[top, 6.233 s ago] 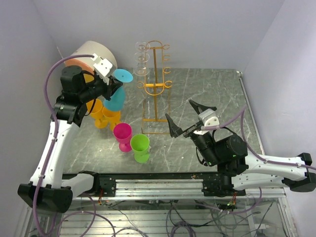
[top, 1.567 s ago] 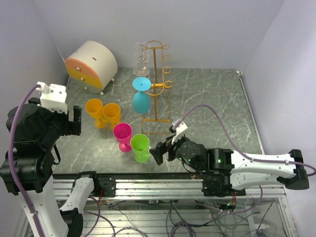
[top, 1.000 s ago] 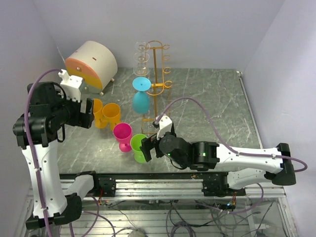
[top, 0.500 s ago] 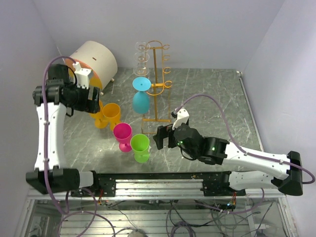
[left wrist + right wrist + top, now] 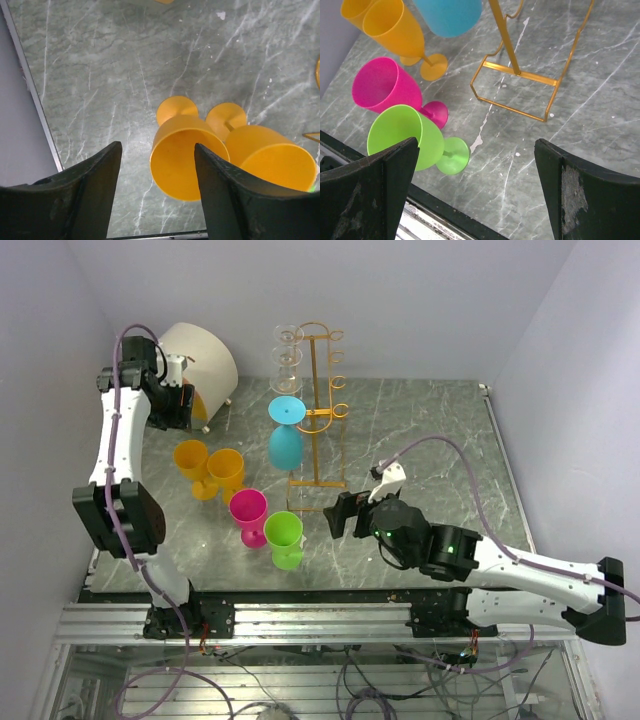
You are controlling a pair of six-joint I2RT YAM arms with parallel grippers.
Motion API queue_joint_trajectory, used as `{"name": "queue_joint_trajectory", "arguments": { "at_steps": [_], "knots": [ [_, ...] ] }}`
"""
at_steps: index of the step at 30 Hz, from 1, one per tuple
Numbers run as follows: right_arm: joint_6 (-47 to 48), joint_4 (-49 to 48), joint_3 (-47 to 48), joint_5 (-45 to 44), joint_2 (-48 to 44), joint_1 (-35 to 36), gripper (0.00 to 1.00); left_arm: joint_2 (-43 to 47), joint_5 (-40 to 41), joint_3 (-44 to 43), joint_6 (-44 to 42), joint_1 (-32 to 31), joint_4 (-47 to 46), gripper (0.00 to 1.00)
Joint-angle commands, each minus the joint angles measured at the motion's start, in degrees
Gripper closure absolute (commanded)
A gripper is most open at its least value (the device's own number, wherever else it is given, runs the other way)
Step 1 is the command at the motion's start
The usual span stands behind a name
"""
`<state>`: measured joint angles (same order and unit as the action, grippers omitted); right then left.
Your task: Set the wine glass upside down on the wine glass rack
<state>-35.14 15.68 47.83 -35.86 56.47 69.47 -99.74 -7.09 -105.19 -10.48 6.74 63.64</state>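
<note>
The orange-gold wire wine glass rack [image 5: 318, 405] stands at the back centre. A blue wine glass [image 5: 285, 440] hangs upside down on its left side, below some clear glasses [image 5: 288, 352]. Two orange glasses [image 5: 193, 460] [image 5: 227, 470], a pink one [image 5: 248, 512] and a green one [image 5: 284, 537] stand upright on the table. My left gripper [image 5: 178, 405] is high at the back left, open and empty. Its wrist view looks down on the orange glasses [image 5: 182, 160] [image 5: 270, 156]. My right gripper [image 5: 342, 516] is open and empty, to the right of the green glass [image 5: 402, 136].
A cream drum with an orange face [image 5: 205, 352] sits at the back left, just behind my left gripper. The rack's rectangular base [image 5: 520, 76] lies ahead of my right gripper, with the pink glass [image 5: 382, 82] to its left. Walls close in on both sides.
My left arm has swung down and back towards the drum, and its jaws have narrowed a little. My right gripper has drawn back to the right, away from the green glass.
</note>
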Motion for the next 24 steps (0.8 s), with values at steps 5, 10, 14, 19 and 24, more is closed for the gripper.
{"name": "queue_joint_trajectory", "arguments": {
  "at_steps": [5,10,14,19,24],
  "knots": [
    [2.92,-1.99,-0.90,-3.52,-5.44,-0.25,0.00,-0.69,1.33,2.10,0.13,-0.22,-2.70,0.38],
    [6.38,-2.24,0.23,-2.80,-5.26,-0.39,0.00,1.93,1.86,6.90,-0.69,-0.38,-3.88,0.36],
    [7.21,-3.08,-0.83,-0.58,-5.55,-0.42,0.00,1.37,4.31,8.86,-0.73,-0.66,-5.28,0.38],
    [6.05,-3.11,-2.43,0.05,-7.79,-0.54,0.00,0.12,7.17,9.36,-0.15,-1.16,-6.54,0.43],
    [5.09,-0.67,-2.68,-1.70,-11.07,-0.54,0.00,-0.21,7.61,10.48,0.06,-1.40,-7.22,0.56]
  ]
}}
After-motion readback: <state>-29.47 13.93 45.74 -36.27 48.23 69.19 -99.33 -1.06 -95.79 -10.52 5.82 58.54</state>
